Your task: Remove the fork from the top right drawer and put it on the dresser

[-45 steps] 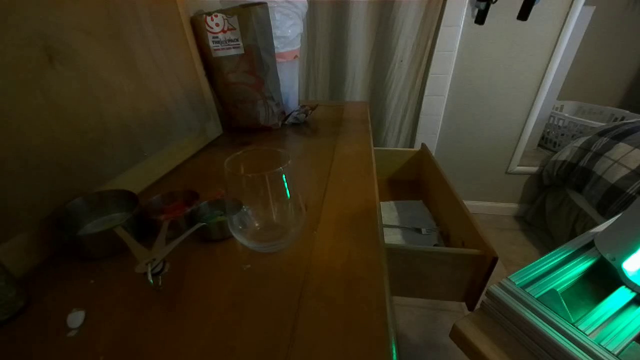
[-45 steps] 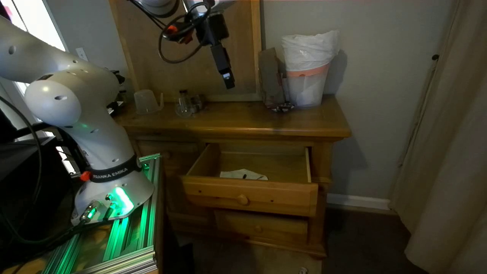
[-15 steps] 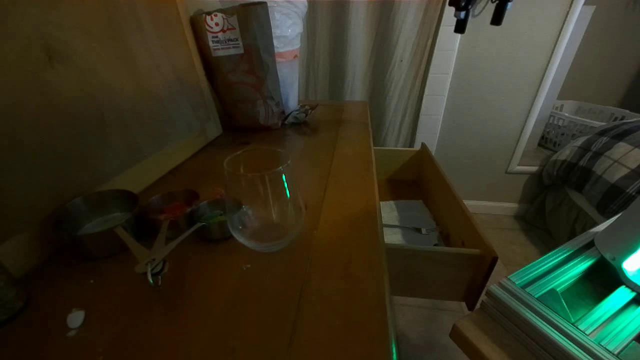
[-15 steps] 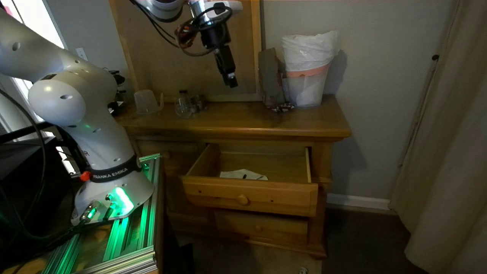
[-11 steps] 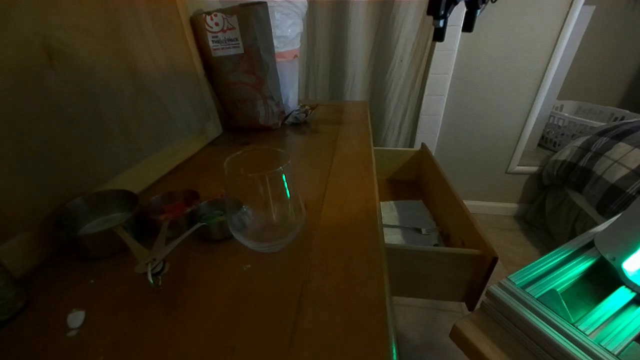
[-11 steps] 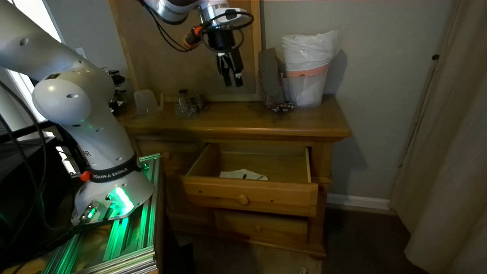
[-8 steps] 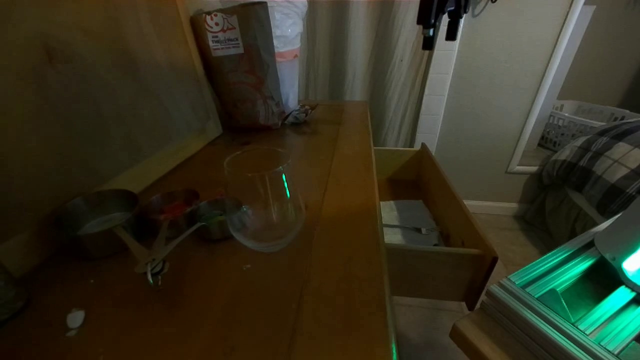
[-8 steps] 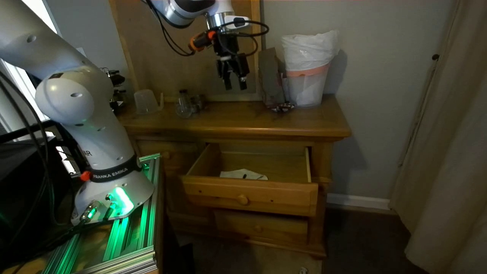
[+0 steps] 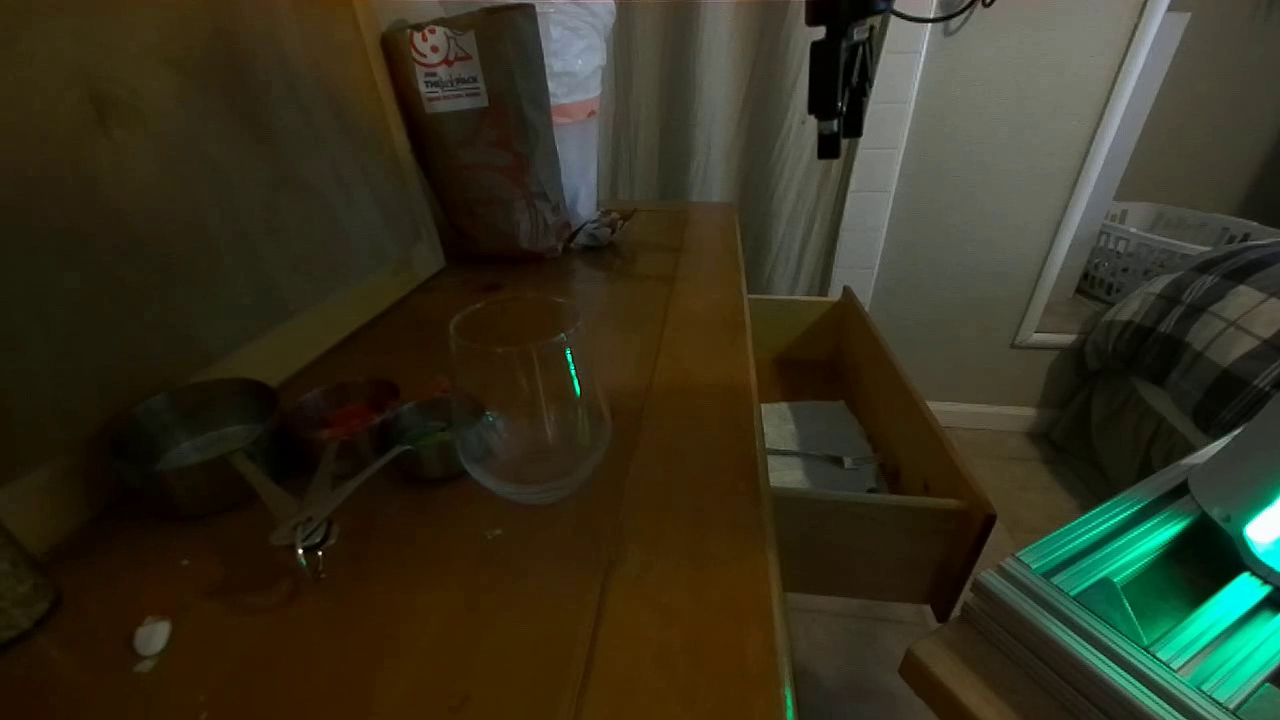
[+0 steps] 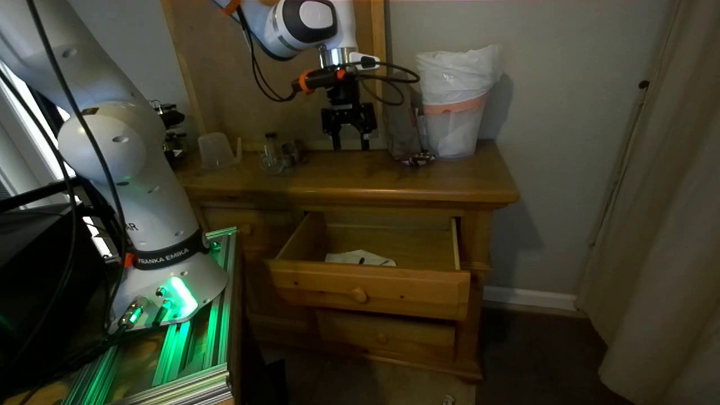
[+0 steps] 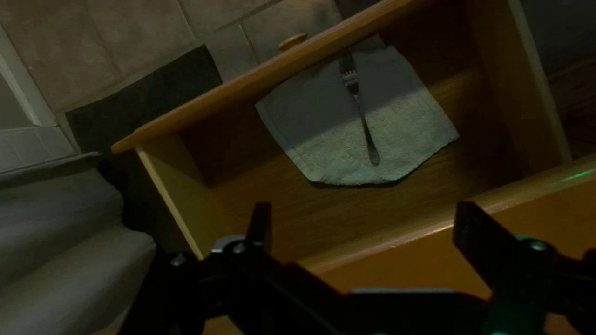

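Gripper: hangs lower and straighter than a moment ago, above or just off the front edge of the dresser, hard to judge which; likely lining up to reach down.
Fingers: spread wide apart, empty, touching nothing.
Fork: on the cloth in the top right drawer, not yet lifted.

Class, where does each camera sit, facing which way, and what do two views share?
An exterior view: over the dresser, looking along its top; hand and base partly show.
An exterior view: in front of the dresser, facing it; arm, base, hand show.
Wrist view: above the drawer, looking down at the fork; hand shows.
Both exterior views share dresser, drawer, hand.
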`<state>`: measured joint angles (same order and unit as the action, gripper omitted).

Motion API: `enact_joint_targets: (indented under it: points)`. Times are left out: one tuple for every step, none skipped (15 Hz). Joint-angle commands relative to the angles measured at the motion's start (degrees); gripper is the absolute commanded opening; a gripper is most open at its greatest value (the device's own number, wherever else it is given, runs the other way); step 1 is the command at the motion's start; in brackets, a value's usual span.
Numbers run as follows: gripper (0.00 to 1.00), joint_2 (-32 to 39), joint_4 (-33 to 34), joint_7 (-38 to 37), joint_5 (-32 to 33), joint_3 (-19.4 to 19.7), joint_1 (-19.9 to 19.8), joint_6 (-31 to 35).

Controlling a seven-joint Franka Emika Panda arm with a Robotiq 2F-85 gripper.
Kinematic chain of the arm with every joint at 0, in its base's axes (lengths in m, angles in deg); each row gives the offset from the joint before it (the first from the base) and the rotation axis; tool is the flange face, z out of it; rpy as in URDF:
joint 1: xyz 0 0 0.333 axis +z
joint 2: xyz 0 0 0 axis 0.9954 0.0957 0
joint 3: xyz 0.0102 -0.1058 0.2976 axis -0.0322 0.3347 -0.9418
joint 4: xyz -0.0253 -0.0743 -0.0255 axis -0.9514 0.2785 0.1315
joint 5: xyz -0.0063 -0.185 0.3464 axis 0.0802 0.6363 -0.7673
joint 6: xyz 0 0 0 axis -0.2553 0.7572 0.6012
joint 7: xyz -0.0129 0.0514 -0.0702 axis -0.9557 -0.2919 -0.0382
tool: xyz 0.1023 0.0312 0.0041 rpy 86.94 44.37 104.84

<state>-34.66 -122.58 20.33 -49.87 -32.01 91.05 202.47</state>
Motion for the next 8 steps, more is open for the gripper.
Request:
enact_joint_targets:
  points:
    - [1.00,0.1,0.2,-0.1,0.3,0.8,0.8,-0.1]
    - [1.00,0.1,0.2,-0.1,0.3,0.8,0.8,-0.1]
    - [1.00,0.5,0.5,-2.1,5.1,0.1,-0.5,-0.7]
    - [1.00,1.1,0.3,-2.1,6.5,0.5,-1.0,-1.3]
    - [1.00,1.4,-1.1,-0.1,7.6,1.4,-1.4,-0.1]
    - [1.00,1.3,-2.6,2.7,7.2,2.5,-1.1,2.0]
    - [1.00,1.1,-4.1,5.5,7.0,3.4,-0.9,4.4]
    - [1.00,1.2,-5.3,6.9,7.3,4.1,-0.9,6.8]
